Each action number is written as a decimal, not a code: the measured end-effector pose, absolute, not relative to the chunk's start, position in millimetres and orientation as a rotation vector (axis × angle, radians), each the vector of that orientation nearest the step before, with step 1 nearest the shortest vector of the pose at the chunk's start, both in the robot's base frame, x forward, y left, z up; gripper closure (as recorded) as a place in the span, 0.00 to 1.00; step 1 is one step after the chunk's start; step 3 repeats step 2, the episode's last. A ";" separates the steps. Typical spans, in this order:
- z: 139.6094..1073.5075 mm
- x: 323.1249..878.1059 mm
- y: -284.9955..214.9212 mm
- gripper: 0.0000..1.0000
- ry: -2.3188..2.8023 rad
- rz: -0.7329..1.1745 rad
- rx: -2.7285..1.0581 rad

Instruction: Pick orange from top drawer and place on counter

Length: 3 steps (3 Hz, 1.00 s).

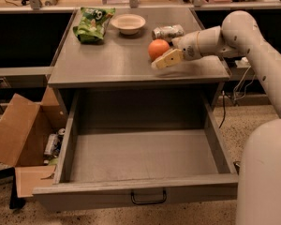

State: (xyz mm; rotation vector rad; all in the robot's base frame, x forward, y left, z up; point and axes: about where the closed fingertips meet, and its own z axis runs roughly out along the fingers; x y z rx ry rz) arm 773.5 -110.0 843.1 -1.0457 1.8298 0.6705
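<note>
The orange point(158, 47) is at the right part of the grey counter point(112, 64), resting on or just above its surface. My gripper point(163, 55) reaches in from the right and is wide open at the orange; one beige finger point(167, 59) lies against its front right side and the other is hidden behind it. The top drawer point(140, 156) is pulled fully out below the counter, and nothing shows inside it. Its black wire handle point(149, 198) is on the front.
On the counter stand a green chip bag point(92, 23) at the back left, a beige bowl point(128, 23) at the back middle and a silver can point(168, 32) lying just behind the orange. An open cardboard box point(23, 139) sits on the floor to the drawer's left.
</note>
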 end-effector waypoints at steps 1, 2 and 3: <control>850.9 769.6 -122.2 0.00 1.816 0.655 -1.022; 875.1 755.4 -156.3 0.00 1.769 0.593 -0.961; 875.1 755.4 -156.3 0.00 1.769 0.593 -0.961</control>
